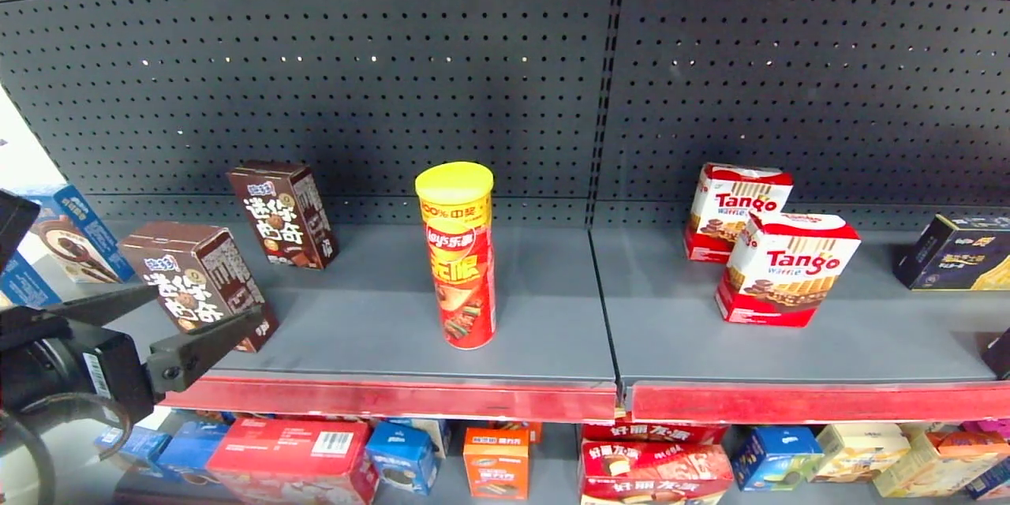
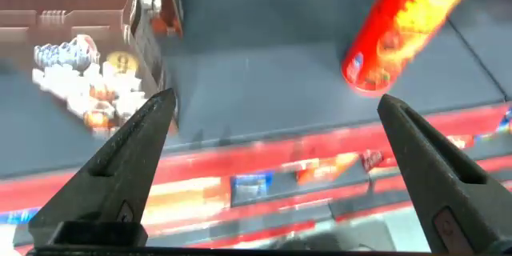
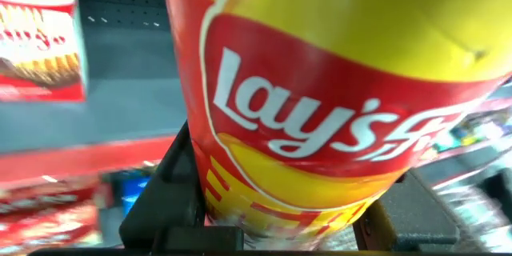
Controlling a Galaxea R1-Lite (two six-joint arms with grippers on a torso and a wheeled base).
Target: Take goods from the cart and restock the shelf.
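The right gripper (image 3: 288,220) is clamped on a tall red and yellow cardboard chip tube (image 3: 320,112), its dark fingers pressed against either side of the body. In the head view, a matching chip can with a yellow plastic lid (image 1: 456,252) stands upright at the centre of the frame on the grey metal shelf deck (image 1: 371,331). It is well apart from the two brown cardboard biscuit boxes (image 1: 197,284) at centre left and the red-and-white wafer packs (image 1: 785,268) at centre right. The left gripper (image 2: 276,100) hangs at the lower left of that frame, fingers spread wide with nothing between them, just in front of the red price rail (image 1: 394,398) and near the closer brown box. The step in hand looks to be setting the held chip tube on the deck, most likely beside the wafer packs. The tube should come in upright, above the price rail, aimed at the bare deck just right of the wafer packs with a gap left so they do not knock. It should go down until the base sits flat. Only then should the fingers part, and the arm should draw straight back towards the rail. A tall, narrow tube will probably topple at any sideways brush. The left arm would best stay clear of the near brown box.
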